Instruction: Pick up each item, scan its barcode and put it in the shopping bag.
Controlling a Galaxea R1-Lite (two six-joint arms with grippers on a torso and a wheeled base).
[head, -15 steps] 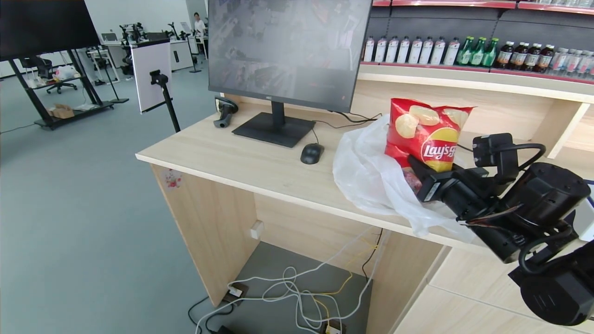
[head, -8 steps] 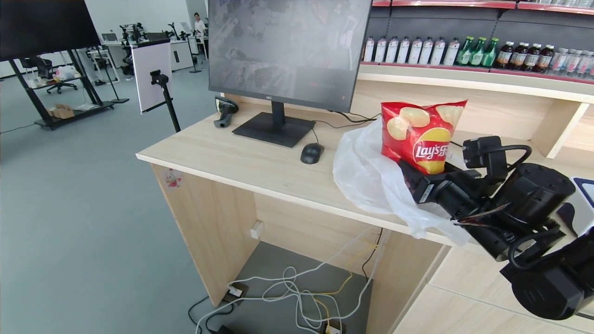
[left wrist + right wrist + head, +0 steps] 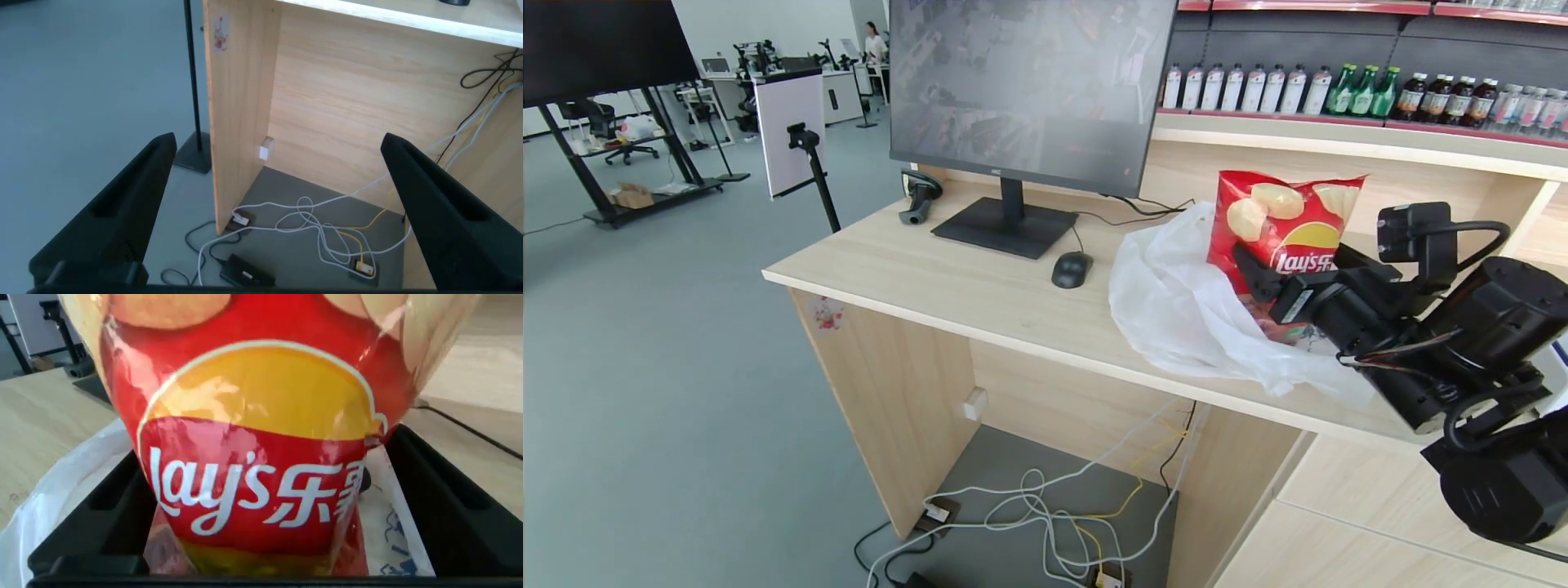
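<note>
Chip bag (image 3: 1282, 224) upright, low between right gripper's open fingers, at right end of desk (image 3: 980, 294).

Left wrist view: left gripper (image 3: 278, 143) spread wide, holding nothing, low beside the desk's side panel (image 3: 245, 98), above floor cables (image 3: 315, 233).

Right wrist view: open fingers (image 3: 82, 523) on both sides of the chip bag, shopping bag (image 3: 49, 490) plastic beneath.

Head view, left to right: scanner (image 3: 919, 196), monitor (image 3: 1021, 90), mouse (image 3: 1072, 269), bare desk front left of the mouse. Then the shopping bag, slumped out to the front edge. Chip bag's lower end sits at its mouth. What's inside the bag, can't tell.
</note>
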